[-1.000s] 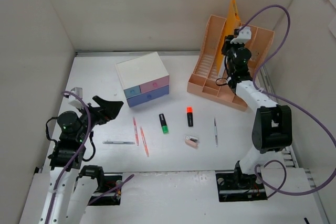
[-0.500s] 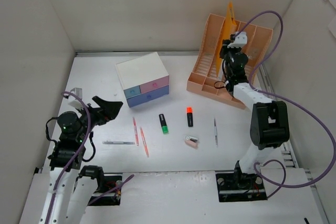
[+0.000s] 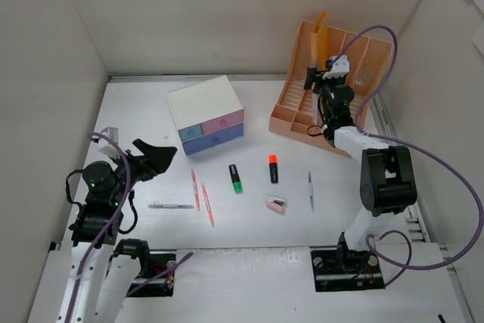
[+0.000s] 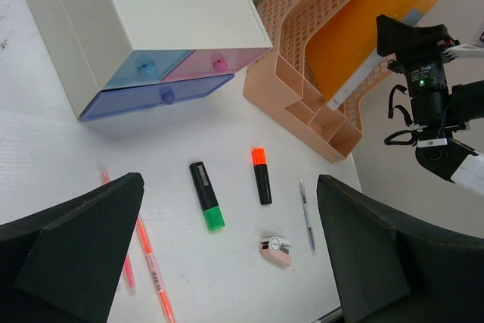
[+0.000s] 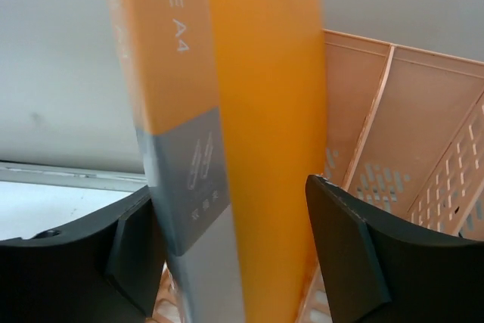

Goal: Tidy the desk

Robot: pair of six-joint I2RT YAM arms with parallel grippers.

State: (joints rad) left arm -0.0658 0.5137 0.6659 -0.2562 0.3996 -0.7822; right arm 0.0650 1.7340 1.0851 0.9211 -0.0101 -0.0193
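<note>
Right tool (image 3: 314, 81) straddling upright orange folder (image 3: 321, 32) in peach organizer (image 3: 299, 104), clamped or merely alongside cannot be told, left tool (image 3: 157, 150) wide open, empty, over left end of white surface (image 3: 249, 225), long axis running left-right

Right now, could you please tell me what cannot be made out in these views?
- Right wrist view: whether the right gripper touches the orange folder. The folder fills the middle of the frame, and its lettering is cut off at the top.
- Left wrist view: the right pink pen's near end, cut off by the bottom edge.
- Top view: the small pink item's label, too small.
</note>
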